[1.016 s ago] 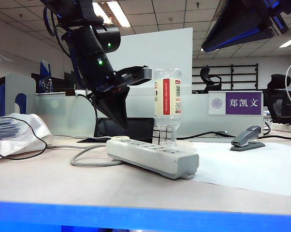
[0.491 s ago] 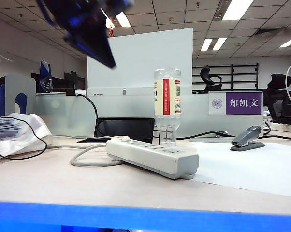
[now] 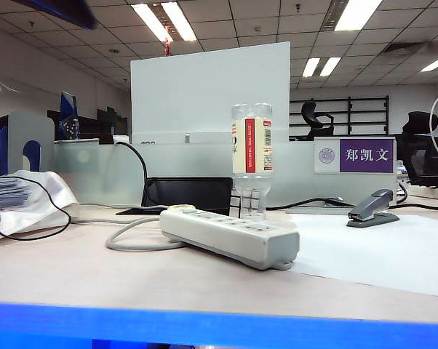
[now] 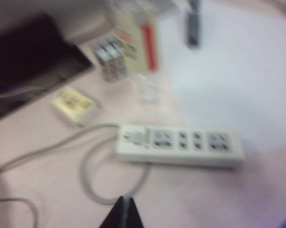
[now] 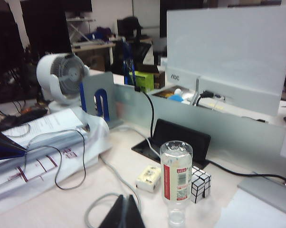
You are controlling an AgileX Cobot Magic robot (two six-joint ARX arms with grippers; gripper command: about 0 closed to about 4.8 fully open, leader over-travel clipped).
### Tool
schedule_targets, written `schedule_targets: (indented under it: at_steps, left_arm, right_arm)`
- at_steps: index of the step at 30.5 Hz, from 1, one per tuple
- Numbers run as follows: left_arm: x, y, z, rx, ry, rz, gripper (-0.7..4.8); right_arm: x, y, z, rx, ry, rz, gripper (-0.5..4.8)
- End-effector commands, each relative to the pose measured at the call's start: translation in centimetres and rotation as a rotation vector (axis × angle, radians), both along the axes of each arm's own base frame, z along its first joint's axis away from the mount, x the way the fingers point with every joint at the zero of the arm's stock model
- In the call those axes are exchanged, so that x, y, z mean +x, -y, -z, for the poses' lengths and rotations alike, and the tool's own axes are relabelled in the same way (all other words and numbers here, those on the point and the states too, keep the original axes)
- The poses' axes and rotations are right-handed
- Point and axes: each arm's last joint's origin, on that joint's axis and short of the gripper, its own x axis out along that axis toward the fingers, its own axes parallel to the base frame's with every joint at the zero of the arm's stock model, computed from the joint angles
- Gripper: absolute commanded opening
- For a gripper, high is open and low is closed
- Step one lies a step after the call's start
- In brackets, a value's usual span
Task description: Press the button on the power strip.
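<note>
The power strip (image 3: 230, 236) lies on the desk, long and white-grey, its pale cable (image 3: 135, 236) looping off the left end. In the blurred left wrist view the power strip (image 4: 178, 145) shows its sockets, with a small switch-like button (image 4: 138, 138) at the cable end. My left gripper (image 4: 125, 205) hangs high above the desk, shut and holding nothing, nearer than the cable loop (image 4: 93, 185). My right gripper (image 5: 124, 203) is also shut and empty, high over the cable (image 5: 98, 205). Only a dark blur of the left arm (image 3: 59, 9) reaches into the exterior view.
An upside-down clear bottle (image 3: 252, 160) with a red label stands just behind the strip. A grey stapler (image 3: 372, 209) sits on white paper at the right. Papers with a black wire (image 3: 22, 203) lie left. A mirror cube (image 5: 200, 184), a small cream box (image 5: 148, 178) and a dark stand (image 5: 181, 137) are behind.
My left arm has risen from just above the strip's cable end up and out of the exterior view's top left. The right arm left the top right corner.
</note>
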Motion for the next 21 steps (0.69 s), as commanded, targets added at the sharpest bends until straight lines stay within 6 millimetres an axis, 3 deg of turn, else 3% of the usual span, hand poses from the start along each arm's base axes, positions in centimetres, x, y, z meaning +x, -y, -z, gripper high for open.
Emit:
schedule_targets:
  at_steps: [1,13,16,21]
  left_arm:
    - [-2.2,-1.2,0.1,-0.061,0.071,-0.05,-0.05]
    - [-10.2,-5.7,2.7,-0.26,0.219,-0.205,-0.06]
    - [-11.5,-6.4,3.6,-0.351,0.244,-0.216,-0.06]
    - [-13.2,-7.3,5.5,-0.479,0.28,-0.255,-0.06]
  right_arm:
    - [-1.3,0.7,0.3,0.006,-0.007,0.023,0.03]
    - [-6.7,3.8,4.4,0.125,0.04,0.13,0.03]
    - [-6.3,3.8,4.9,0.137,-0.021,0.197,0.03]
    - [-5.6,3.3,5.8,0.147,-0.034,0.149,0.03]
